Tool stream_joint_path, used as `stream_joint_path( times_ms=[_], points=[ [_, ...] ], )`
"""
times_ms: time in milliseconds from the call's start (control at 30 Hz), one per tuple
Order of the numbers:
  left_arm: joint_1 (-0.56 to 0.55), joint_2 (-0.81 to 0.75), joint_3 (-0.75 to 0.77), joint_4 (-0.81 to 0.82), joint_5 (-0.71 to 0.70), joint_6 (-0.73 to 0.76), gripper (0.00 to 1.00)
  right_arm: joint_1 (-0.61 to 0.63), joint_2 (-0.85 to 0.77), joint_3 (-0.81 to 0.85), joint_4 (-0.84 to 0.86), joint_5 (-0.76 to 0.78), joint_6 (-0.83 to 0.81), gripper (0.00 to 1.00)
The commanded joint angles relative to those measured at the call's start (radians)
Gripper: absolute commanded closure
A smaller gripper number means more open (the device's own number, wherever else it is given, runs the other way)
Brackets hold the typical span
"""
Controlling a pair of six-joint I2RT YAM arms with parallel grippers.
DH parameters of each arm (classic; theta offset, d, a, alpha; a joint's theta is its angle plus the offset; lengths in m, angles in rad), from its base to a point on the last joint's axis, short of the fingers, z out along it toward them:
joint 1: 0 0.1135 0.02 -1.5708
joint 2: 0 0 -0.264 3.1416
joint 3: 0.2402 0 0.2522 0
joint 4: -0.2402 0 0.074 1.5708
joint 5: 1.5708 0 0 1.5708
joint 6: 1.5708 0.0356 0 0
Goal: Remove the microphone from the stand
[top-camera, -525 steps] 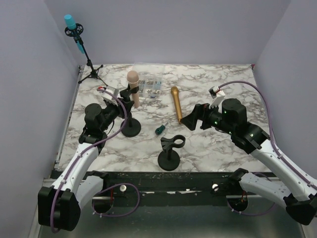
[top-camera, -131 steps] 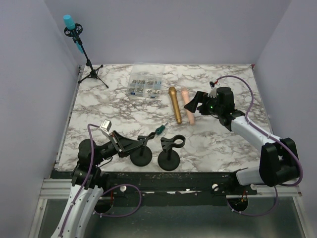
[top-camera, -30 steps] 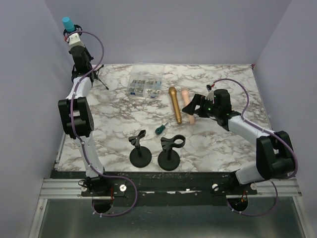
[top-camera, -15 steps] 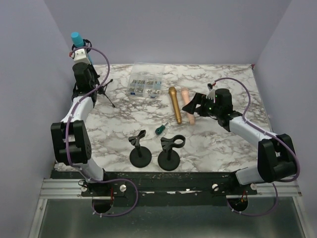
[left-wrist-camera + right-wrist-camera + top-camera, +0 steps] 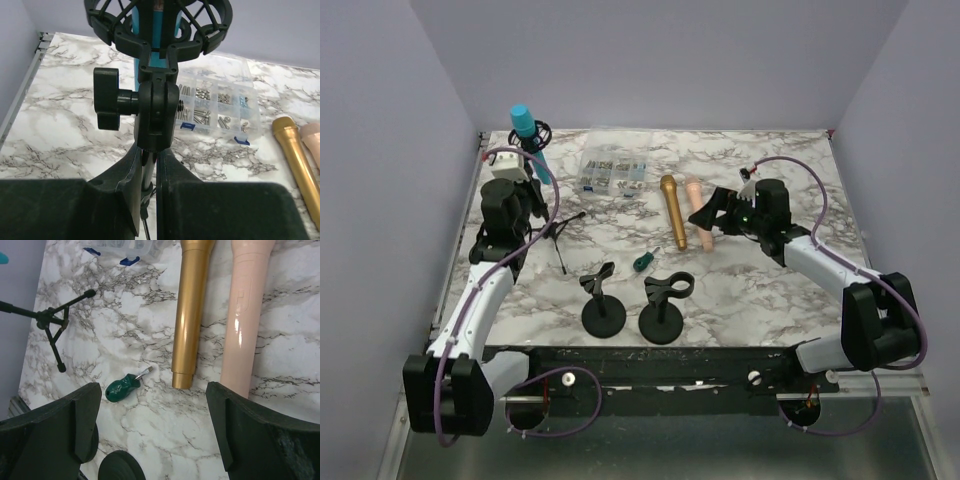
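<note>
A blue microphone [image 5: 523, 122] sits in a black shock mount [image 5: 157, 20] on top of a thin black tripod stand [image 5: 558, 232]. The stand leans over the table's left side. My left gripper [image 5: 532, 203] is shut on the stand's pole just under its swivel joint [image 5: 156, 110]; in the left wrist view the left gripper [image 5: 148, 172] pinches the pole, with the microphone [image 5: 161, 41] straight above. My right gripper [image 5: 706, 212] is open and holds nothing, low over the table by the handle ends of a gold microphone [image 5: 192, 310] and a pink one [image 5: 245, 315].
Two short black desk stands [image 5: 604, 300] [image 5: 663, 305] stand near the front edge. A green screwdriver [image 5: 641, 262] lies between them and the gold microphone [image 5: 674, 210]. A clear box of screws [image 5: 610, 172] is at the back. The tripod's legs [image 5: 52, 322] spread left of the screwdriver [image 5: 122, 386].
My left arm has carried the tripod stand, microphone still in it, from the back left corner forward and right over the table. The right arm has moved down and across.
</note>
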Motion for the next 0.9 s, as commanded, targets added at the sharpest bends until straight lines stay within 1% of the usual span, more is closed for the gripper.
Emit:
stream_joint_path(
  times_ms=[0, 133, 267, 300, 467, 533, 700, 733, 767, 800, 867],
  points=[
    [-0.011, -0.104, -0.063, -0.104, 0.113, -0.068, 1.0, -0.005, -0.031, -0.017, 0.009, 0.027, -0.018, 0.06],
    [-0.015, -0.155, -0.084, -0.146, 0.146, -0.027, 1.0, -0.005, -0.042, -0.018, 0.007, 0.03, -0.023, 0.06],
    [-0.015, -0.18, -0.083, -0.2, 0.183, -0.021, 1.0, -0.005, -0.046, -0.024, 0.013, 0.027, -0.026, 0.06],
    [-0.015, -0.182, -0.083, -0.21, 0.183, -0.024, 0.99, -0.005, -0.046, -0.024, 0.015, 0.021, -0.027, 0.06],
    [-0.015, -0.206, -0.061, -0.266, 0.192, -0.052, 0.59, -0.003, -0.05, -0.032, 0.024, 0.014, -0.032, 0.06],
    [-0.015, -0.23, -0.056, -0.28, 0.195, -0.067, 0.49, -0.003, -0.048, -0.031, 0.026, 0.011, -0.031, 0.06],
    [-0.016, -0.32, -0.015, -0.361, 0.203, -0.09, 0.26, -0.003, -0.048, -0.032, 0.023, 0.028, -0.039, 0.06],
    [-0.015, -0.337, -0.001, -0.38, 0.199, -0.09, 0.2, -0.003, -0.046, -0.031, 0.023, 0.024, -0.039, 0.06],
    [-0.015, -0.359, 0.012, -0.397, 0.19, -0.094, 0.1, -0.003, -0.047, -0.029, 0.023, 0.023, -0.04, 0.06],
    [-0.015, -0.374, 0.028, -0.41, 0.174, -0.1, 0.02, -0.003, -0.048, -0.03, 0.024, 0.028, -0.042, 0.06],
    [-0.013, -0.388, 0.07, -0.426, 0.145, -0.099, 0.01, -0.003, -0.047, -0.032, 0.021, 0.043, -0.046, 0.05]
  ],
)
